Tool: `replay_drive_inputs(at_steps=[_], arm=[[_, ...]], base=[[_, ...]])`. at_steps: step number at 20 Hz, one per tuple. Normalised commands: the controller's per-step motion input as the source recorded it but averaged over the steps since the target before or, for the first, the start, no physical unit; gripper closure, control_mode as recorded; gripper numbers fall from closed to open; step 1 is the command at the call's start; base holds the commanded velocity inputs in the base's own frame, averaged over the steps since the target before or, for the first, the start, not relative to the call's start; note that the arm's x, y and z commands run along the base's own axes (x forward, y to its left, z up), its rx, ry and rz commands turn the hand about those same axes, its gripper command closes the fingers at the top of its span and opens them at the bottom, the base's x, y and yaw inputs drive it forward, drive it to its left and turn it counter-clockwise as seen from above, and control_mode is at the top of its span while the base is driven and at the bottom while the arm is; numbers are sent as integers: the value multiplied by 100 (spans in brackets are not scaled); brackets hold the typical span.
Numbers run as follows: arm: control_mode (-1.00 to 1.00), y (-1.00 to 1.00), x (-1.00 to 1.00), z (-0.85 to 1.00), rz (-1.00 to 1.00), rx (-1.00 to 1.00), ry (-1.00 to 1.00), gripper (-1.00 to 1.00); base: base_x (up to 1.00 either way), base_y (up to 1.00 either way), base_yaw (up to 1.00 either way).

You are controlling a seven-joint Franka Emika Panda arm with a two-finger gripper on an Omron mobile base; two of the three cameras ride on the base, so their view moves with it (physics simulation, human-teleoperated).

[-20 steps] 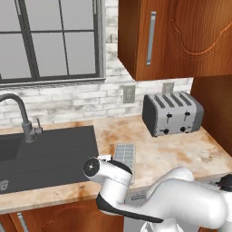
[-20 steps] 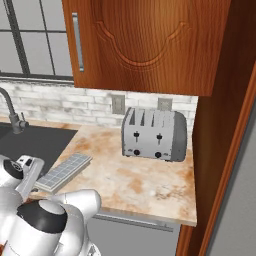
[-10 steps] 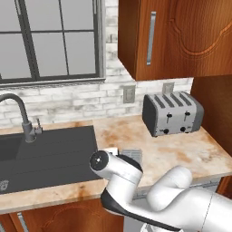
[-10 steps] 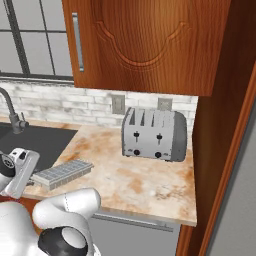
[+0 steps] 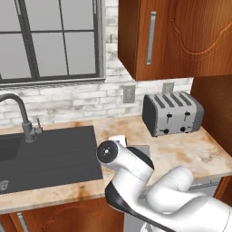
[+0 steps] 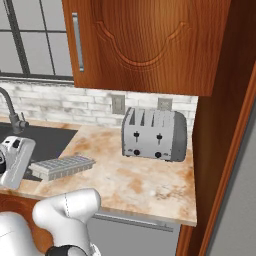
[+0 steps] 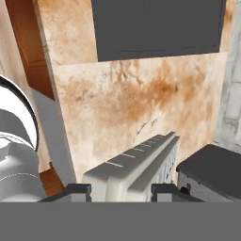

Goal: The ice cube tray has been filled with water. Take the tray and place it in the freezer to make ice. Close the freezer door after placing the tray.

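Hand [image 7: 121,190] clamped on ice cube tray [image 6: 62,166], above the speckled counter [image 6: 145,182] beside the sink [image 5: 50,156].

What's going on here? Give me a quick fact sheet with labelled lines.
Place: kitchen counter between a dark sink and a toaster
Gripper: closed on one end of the ice cube tray
Tray: off the counter, roughly level
Above: brown wooden cabinets
Freezer step: not yet done
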Motion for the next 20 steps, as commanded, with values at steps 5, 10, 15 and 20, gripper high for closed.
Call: replay_drive_inputs(at_steps=[5,10,15,20], arm=[[-100,-2,-15,58,2,-14,-17,100],[-100,-2,-37,80,1,-10,-22,100],[-100,-8,-63,98,0,0,-17,100],[-100,-7,-62,78,0,0,-10,100]], base=[[0,0,0],[0,0,0],[0,0,0],[0,0,0]])
